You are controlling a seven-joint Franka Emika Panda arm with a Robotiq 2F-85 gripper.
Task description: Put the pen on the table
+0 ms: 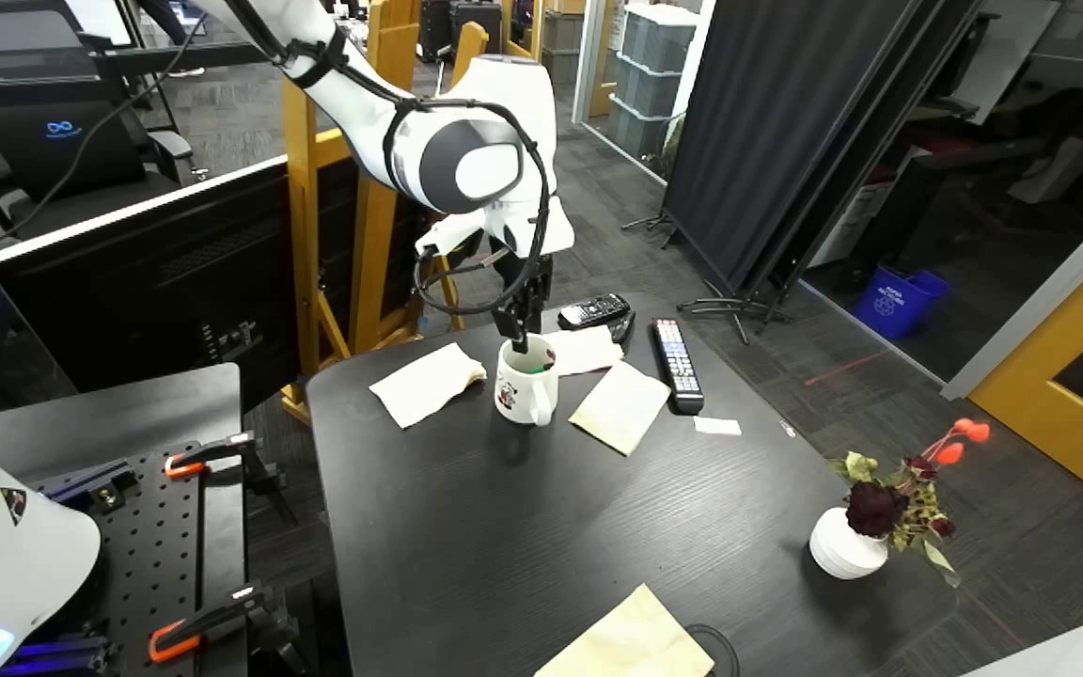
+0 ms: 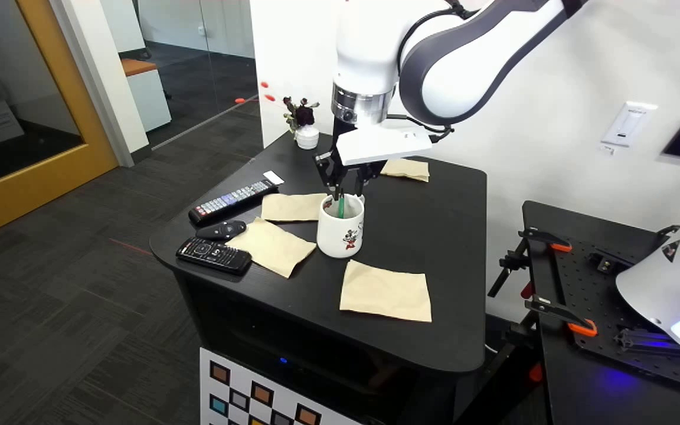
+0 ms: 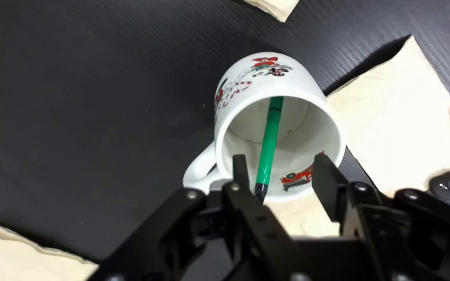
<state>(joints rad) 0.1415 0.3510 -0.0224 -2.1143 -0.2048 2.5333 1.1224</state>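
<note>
right up close in the wrist view it's the tool (image 3: 281, 171), fingers spread apart, a clear gap between them. and there's the pen (image 3: 268, 148), green with a black end, leaning inside the white mug (image 3: 303, 84), that black end up by the rim, showing between the fingers and nearer one of them; whether either finger touches it, i can't tell. the mug stands upright on the black tabletop (image 3: 92, 117), printed figures on its side. around it, four tan paper sheets (image 3: 397, 117). further along, in an exterior view, three dark remotes (image 2: 234, 202) lie near the edge, the long one just beside a small white slip (image 2: 273, 177). and way back, well apart, a white vase (image 2: 307, 139) with dark flowers (image 2: 304, 115).
</note>
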